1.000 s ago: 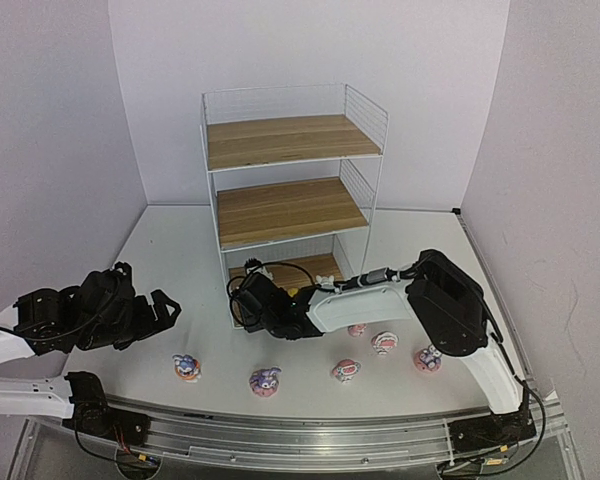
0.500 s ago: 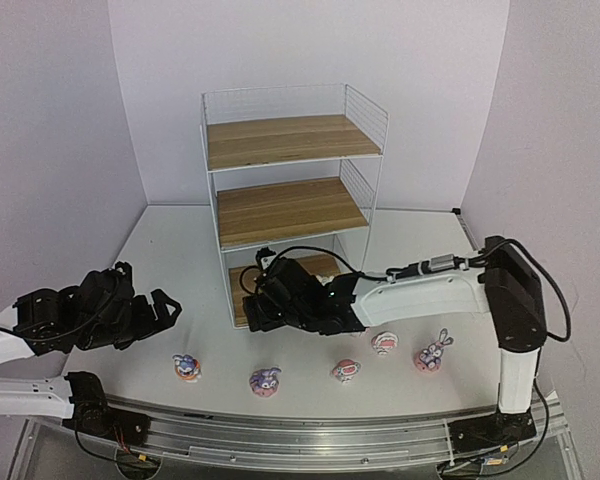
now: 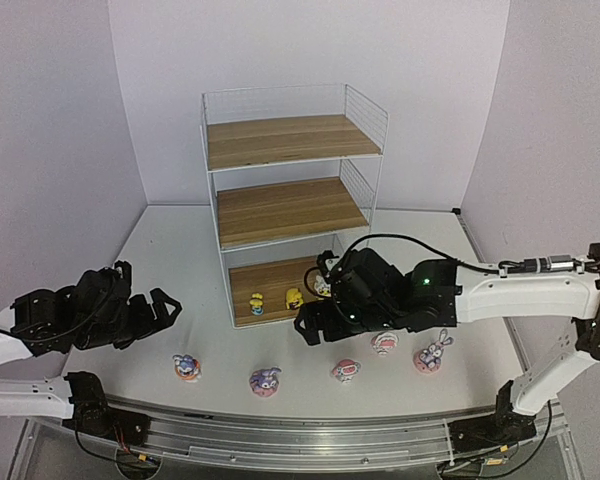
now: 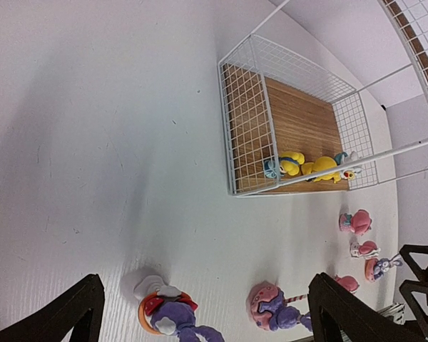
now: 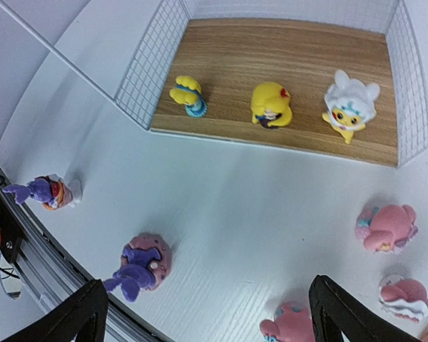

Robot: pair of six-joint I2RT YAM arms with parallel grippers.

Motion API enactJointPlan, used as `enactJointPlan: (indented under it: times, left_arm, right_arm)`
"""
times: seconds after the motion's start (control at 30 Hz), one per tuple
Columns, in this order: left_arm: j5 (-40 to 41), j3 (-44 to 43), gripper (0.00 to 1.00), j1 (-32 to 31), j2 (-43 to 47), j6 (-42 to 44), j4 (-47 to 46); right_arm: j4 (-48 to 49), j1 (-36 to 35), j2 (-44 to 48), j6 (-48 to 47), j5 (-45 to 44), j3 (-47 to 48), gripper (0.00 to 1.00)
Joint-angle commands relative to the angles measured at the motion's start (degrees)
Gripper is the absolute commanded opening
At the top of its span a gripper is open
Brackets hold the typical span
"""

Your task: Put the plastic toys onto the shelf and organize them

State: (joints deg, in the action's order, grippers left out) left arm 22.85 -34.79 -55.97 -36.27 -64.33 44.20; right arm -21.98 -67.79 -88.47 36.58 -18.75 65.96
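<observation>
- Right wrist view: yellowish toys (image 5: 271, 105) sit on the shelf (image 5: 285, 43), lowest level; right tool (image 5: 205, 285) spread, empty.
- Left tool (image 4: 203, 285) spread too.
- Next, likely: grasp a pink toy (image 5: 386, 228) nearby.

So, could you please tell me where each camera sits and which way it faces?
Top external: above, behind, facing the shelf; left arm, right arm show.
Left wrist: low at left, looking toward the shelf's bottom board; open left end effector.
Right wrist: before the shelf, looking down; open right end effector.
Shared: three small figurines on that board.
</observation>
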Motion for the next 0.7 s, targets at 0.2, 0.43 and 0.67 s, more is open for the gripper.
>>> enactJointPlan:
  times: [0.2, 0.43, 0.67]
  left_arm:
    - [-3.54, -1.69, 1.00, -0.02, -4.03, 5.60, -7.73]
    - [-5.08, -1.11, 1.00, 0.02, -5.43, 8.25, -11.33]
    - [-6.67, -0.99, 1.00, -0.02, -5.92, 10.94, -13.53]
  right_arm:
    - [-14.63, 8.01, 15.92, 10.29, 2.91, -10.87, 0.97]
    - [-14.72, 13.66, 15.98, 8.90, 6.40, -14.89, 0.95]
    - [-12.00, 18.31, 6.22, 2.32, 8.82, -14.61, 0.95]
